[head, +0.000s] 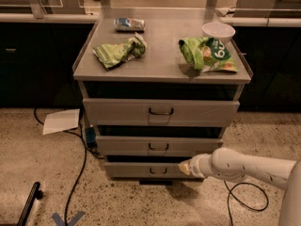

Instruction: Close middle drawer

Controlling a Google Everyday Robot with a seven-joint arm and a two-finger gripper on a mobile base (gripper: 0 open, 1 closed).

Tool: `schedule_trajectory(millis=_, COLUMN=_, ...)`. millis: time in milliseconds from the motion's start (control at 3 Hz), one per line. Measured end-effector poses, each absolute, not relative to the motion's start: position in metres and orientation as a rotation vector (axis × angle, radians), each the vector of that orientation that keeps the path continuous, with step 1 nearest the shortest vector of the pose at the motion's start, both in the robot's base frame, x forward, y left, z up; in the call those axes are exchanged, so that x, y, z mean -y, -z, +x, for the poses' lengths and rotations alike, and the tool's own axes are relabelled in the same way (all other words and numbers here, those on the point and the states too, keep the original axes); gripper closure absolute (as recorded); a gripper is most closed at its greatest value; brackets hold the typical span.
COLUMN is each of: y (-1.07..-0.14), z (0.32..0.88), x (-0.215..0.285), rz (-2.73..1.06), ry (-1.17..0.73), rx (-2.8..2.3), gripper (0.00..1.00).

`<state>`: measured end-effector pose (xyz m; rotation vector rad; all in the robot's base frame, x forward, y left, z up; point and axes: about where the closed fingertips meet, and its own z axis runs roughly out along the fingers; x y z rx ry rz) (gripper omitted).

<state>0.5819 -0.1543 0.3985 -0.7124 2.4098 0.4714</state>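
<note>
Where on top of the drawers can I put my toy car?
The bare middle of the top, between the left bag and right bag, and the front strip. The right side is crowded: bag beside bowl. The gripper is low, by the bottom drawer.

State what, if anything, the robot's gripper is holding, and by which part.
Nothing visibly held: the gripper hangs before the lowest grey metal drawer, right of its handle, below the middle grey metal drawer.

Floor (pixel 42 182): speckled terrazzo, across the bottom.
Cabinets (pixel 33 60): dark, behind at left and right.
Paper (pixel 61 121): white sheet on floor, left.
Cable (pixel 83 159): black, trailing over floor, lower left.
Light: dim, warm.
Claw (pixel 184 167): lower middle, right of centre.
</note>
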Motion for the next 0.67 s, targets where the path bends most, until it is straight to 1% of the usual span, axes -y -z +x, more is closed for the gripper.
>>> schedule_trajectory(millis=667, y=-0.3985, z=0.5819, x=0.1543, rz=-0.712, ry=-0.472, rx=-2.410, gripper=0.11)
